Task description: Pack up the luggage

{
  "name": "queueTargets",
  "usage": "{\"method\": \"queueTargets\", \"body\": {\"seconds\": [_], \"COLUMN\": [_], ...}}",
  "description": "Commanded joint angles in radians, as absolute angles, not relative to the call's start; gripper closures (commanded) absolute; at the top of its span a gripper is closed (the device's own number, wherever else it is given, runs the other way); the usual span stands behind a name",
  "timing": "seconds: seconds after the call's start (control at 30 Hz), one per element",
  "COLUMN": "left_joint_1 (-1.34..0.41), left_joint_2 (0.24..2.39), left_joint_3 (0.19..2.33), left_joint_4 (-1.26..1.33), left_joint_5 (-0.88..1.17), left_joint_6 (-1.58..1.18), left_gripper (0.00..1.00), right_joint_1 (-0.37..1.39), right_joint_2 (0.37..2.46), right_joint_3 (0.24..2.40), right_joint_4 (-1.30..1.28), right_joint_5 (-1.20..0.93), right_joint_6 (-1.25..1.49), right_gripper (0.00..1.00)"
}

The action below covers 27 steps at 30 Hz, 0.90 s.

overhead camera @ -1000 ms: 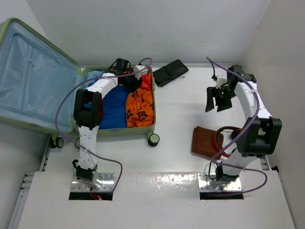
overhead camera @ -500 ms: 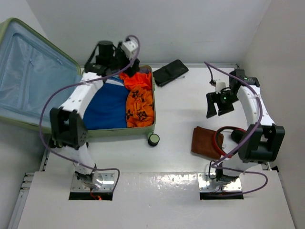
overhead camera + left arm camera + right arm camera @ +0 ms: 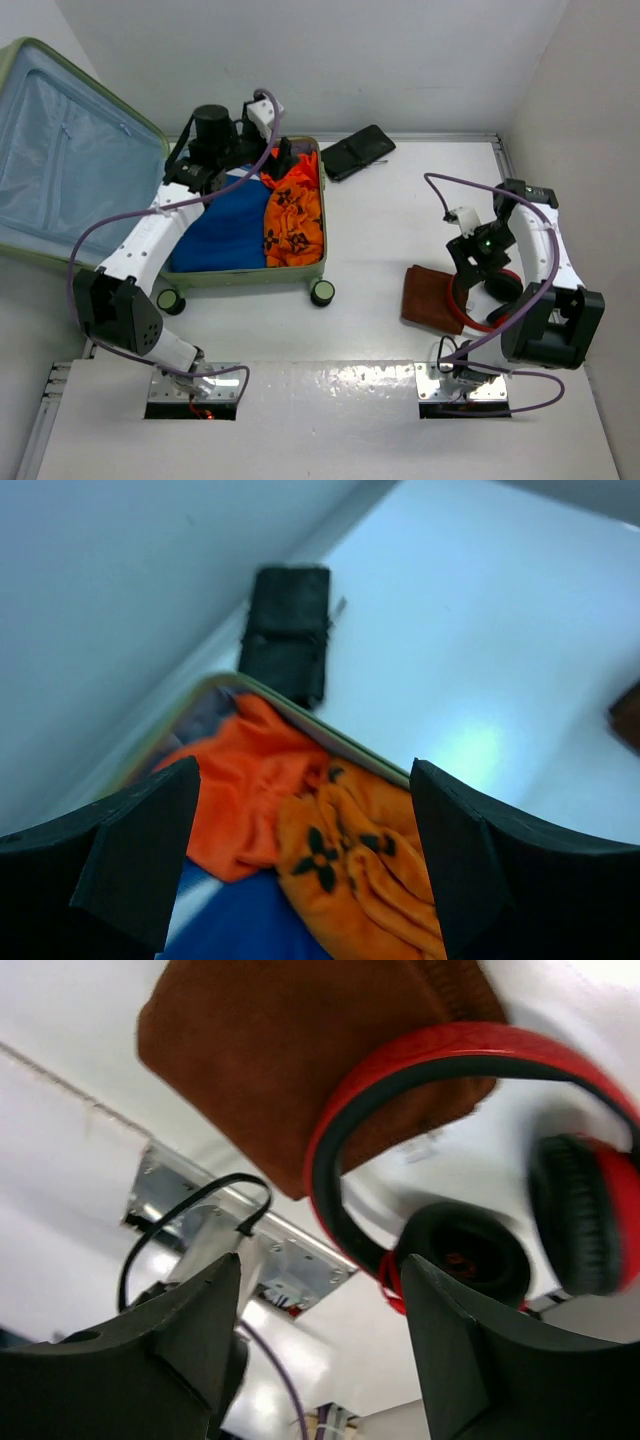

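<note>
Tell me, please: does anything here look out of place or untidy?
Nothing is spilled or visibly damaged. The orange garment lies crumpled in the luggage beside the flatter blue cloth. The red headphones rest with their band across the brown pouch, outside the luggage.

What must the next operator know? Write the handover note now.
The left gripper is open and empty, over the far right corner of the luggage.
The right gripper is open and empty, above the headphones, which lie partly on the brown pouch.
Done: the luggage lies open with its lid raised at the left; the blue cloth and orange cloth are inside.
Left, likely: pack the headphones, the brown pouch and the black case lying past the luggage's far right corner, then close the lid.
</note>
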State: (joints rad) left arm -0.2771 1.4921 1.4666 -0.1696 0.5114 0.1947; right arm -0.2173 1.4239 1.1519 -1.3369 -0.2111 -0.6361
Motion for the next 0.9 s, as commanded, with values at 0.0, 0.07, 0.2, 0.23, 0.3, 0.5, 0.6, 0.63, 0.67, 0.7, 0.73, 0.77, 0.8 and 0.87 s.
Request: {"method": "queueTargets", "body": {"seconds": [0.0, 0.07, 0.2, 0.23, 0.3, 0.5, 0.6, 0.63, 0.67, 0.7, 0.73, 0.77, 0.8, 0.87], "left_joint_1": [-0.284, -0.284, -0.284, -0.272, -0.272, -0.253, -0.253, -0.253, -0.253, -0.253, -0.253, -0.253, -0.253, -0.253], "left_joint_2": [1.463, 1.454, 1.445, 1.445, 1.445, 1.405, 1.396, 1.396, 1.396, 1.396, 1.396, 1.396, 1.396, 1.396], "left_joint_3": [1.437, 1.437, 1.428, 1.428, 1.428, 1.401, 1.381, 1.381, 1.381, 1.381, 1.381, 1.381, 1.381, 1.381], "left_joint_4": [-0.146, -0.146, -0.158, -0.158, -0.167, -0.176, -0.176, -0.176, -0.176, -0.176, -0.176, -0.176, -0.176, -0.176], "left_joint_5": [0.48, 0.462, 0.436, 0.422, 0.394, 0.315, 0.293, 0.293, 0.281, 0.269, 0.268, 0.258, 0.247, 0.238], "left_joint_6": [0.14, 0.127, 0.137, 0.137, 0.137, 0.127, 0.127, 0.127, 0.127, 0.127, 0.127, 0.127, 0.127, 0.136], "left_gripper": [0.12, 0.12, 0.12, 0.12, 0.12, 0.12, 0.13, 0.13, 0.13, 0.13, 0.13, 0.13, 0.13, 0.13], "right_joint_1": [-0.192, -0.155, -0.121, -0.108, -0.101, -0.098, -0.086, -0.08, -0.075, -0.071, -0.058, -0.052, -0.038, -0.017], "right_joint_2": [1.422, 1.446, 1.483, 1.503, 1.532, 1.549, 1.529, 1.523, 1.519, 1.506, 1.499, 1.48, 1.474, 1.457], "right_joint_3": [1.115, 1.088, 1.04, 1.028, 1.017, 0.959, 0.913, 0.891, 0.879, 0.865, 0.83, 0.816, 0.792, 0.761], "right_joint_4": [-1.402, -1.373, -1.278, -1.266, -1.215, -1.059, -1.002, -0.982, -0.968, -0.956, -0.928, -0.916, -0.904, -0.856], "right_joint_5": [-0.258, -0.296, -0.321, -0.324, -0.313, -0.216, -0.181, -0.173, -0.138, -0.132, -0.132, -0.114, -0.106, -0.094], "right_joint_6": [-0.557, -0.494, -0.433, -0.41, -0.365, -0.261, -0.22, -0.21, -0.193, -0.187, -0.177, -0.169, -0.163, -0.161], "right_gripper": [0.35, 0.35, 0.35, 0.35, 0.35, 0.35, 0.37, 0.39, 0.41, 0.41, 0.43, 0.45, 0.46, 0.51]}}
